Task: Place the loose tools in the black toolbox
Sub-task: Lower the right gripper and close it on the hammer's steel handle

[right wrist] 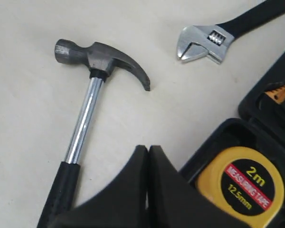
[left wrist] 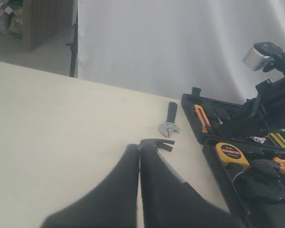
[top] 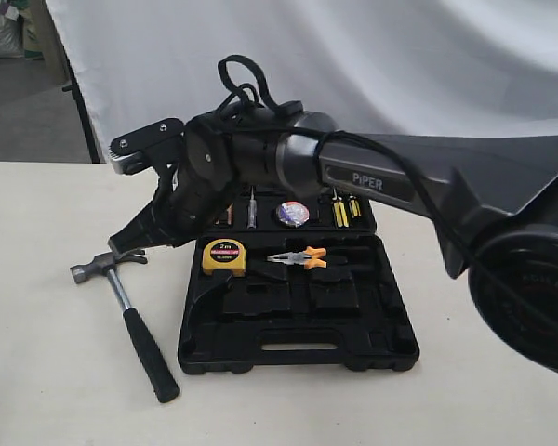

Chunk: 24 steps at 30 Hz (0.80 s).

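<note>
The right gripper (right wrist: 148, 148), fingers together and empty, hangs between the toolbox (top: 214, 358) and the hammer (right wrist: 88, 109), which lies on the table (top: 37, 372) just beside the box's left wall, shaft roughly along that wall, probably nearer to it than to the left gripper (left wrist: 139, 148)

table (top: 37, 279): pale cream top, matte.
toolbox (top: 214, 358): black plastic case, lying open on table.
hammer (top: 126, 307): flat on table, just left of toolbox in ext. view, small gap; steel head at far end, black grip twd toolbox's near corner.
wrench (left wrist: 170, 121): flat on table, beside toolbox's far half, apart from it; jaw end twd hammer head, not touching.
</note>
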Motion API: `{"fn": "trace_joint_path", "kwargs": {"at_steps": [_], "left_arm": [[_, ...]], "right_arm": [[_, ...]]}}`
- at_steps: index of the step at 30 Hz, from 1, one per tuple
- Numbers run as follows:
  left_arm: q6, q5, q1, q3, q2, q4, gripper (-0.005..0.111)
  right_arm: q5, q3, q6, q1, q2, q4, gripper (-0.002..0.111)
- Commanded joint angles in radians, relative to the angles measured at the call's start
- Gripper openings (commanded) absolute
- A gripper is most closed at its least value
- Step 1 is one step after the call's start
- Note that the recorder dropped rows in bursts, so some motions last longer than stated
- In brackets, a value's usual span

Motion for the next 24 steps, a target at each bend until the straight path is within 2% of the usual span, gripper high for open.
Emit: {"fn": "trace_joint_path", "kwargs": {"at_steps": [1, 22, 24], "left_arm": [[-0.005, -0.007, 0.025, -0.003, -0.003, 0.004, 0.001], [-0.005, -0.007, 0.025, -0.003, -0.003, 0.004, 0.001], [-0.005, -0.007, 0.025, -0.003, -0.003, 0.004, 0.001]], "right_arm": [[-0.04, 0.0, -0.007, 0.012, 0.027, -0.007, 0.0], [-0.013, 0.0, -0.004, 0.039, 0.088, -0.014, 0.0], [-0.014, 0.0, -0.004, 0.057, 0.088, -0.045, 0.006]]}}
